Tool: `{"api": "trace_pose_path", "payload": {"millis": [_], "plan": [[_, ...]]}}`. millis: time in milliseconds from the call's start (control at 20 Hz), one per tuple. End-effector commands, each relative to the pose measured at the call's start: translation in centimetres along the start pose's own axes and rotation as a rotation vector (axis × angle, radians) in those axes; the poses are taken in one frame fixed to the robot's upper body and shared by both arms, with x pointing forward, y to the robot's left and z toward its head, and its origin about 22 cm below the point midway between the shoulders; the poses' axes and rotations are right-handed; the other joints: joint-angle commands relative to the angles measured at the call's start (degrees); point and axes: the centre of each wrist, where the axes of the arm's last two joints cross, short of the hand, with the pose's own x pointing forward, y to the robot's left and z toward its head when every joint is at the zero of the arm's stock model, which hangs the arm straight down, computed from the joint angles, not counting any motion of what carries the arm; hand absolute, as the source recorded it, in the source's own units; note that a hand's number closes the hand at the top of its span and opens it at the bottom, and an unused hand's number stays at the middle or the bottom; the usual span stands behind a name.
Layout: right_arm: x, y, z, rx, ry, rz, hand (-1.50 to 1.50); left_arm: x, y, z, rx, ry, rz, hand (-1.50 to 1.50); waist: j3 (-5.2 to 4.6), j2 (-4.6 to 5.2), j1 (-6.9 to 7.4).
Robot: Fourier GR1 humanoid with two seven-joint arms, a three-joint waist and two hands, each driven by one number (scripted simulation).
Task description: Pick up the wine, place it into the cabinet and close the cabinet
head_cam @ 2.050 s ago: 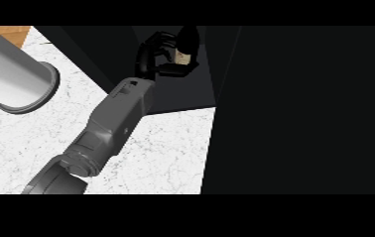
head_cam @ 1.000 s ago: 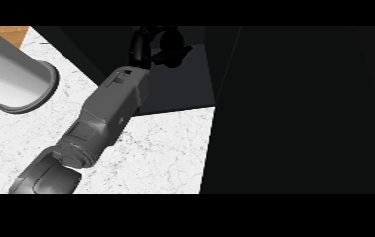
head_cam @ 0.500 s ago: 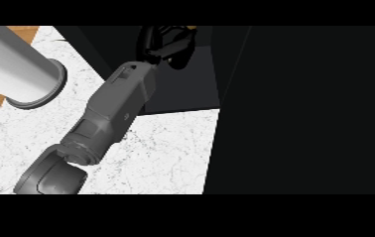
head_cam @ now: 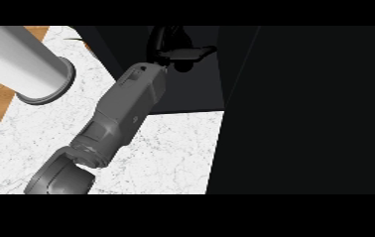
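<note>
My left hand (head_cam: 179,51) is inside the dark cabinet (head_cam: 190,89) at the top middle of the head view. Its grey forearm (head_cam: 128,107) runs up from the lower left across the counter. The hand is black against the black interior, so its shape is hard to read. No wine bottle shows anywhere; I cannot tell whether it stands hidden in the dark behind the hand. A tall dark panel (head_cam: 293,112), apparently the cabinet's door or side, fills the right half of the view. My right hand does not appear.
A pale grey cylinder (head_cam: 29,65) with a flanged base stands at the upper left on the white marble counter (head_cam: 161,156). A strip of wood (head_cam: 7,99) shows at the left edge beside it.
Two seconds ago a tan patch showed in the hand; it is gone now. The hand has stayed inside the cabinet, while the cylinder has shifted right in view.
</note>
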Motion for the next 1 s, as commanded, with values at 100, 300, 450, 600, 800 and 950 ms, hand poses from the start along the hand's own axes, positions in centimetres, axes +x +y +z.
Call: {"api": "trace_pose_path", "payload": {"millis": [100, 300, 450, 600, 800, 950], "plan": [[4.0, -0.8, 0.6, -0.021, -0.005, -0.091, -1.50, -0.5, -0.3, 0.7, -0.033, 0.016, 0.048, -1.50, 0.05, -0.39, 1.37], [4.7, -0.3, 1.0, -0.023, -0.014, -0.097, -1.50, -1.8, 0.3, 2.2, -0.071, 0.010, 0.120, -1.50, -0.04, -0.84, 1.45], [4.8, -0.4, 1.2, -0.001, -0.007, -0.087, -1.50, -2.2, 0.2, 3.1, -0.083, 0.038, 0.149, -1.50, 0.00, -1.06, 1.39], [4.3, -0.8, 1.2, -0.043, 0.005, -0.077, -1.50, -3.1, 0.2, 5.0, -0.105, 0.033, 0.186, -1.50, 0.08, -1.29, 2.12], [4.2, -0.7, 0.8, -0.049, -0.008, -0.067, -1.50, -2.8, -0.7, 6.4, -0.139, 0.031, 0.218, -1.50, 0.03, -1.32, 3.54], [4.9, -0.6, 1.5, -0.047, 0.013, -0.065, -1.50, -3.6, 0.0, 8.4, -0.132, 0.055, 0.235, -1.50, 0.02, -1.52, 4.04]]}}
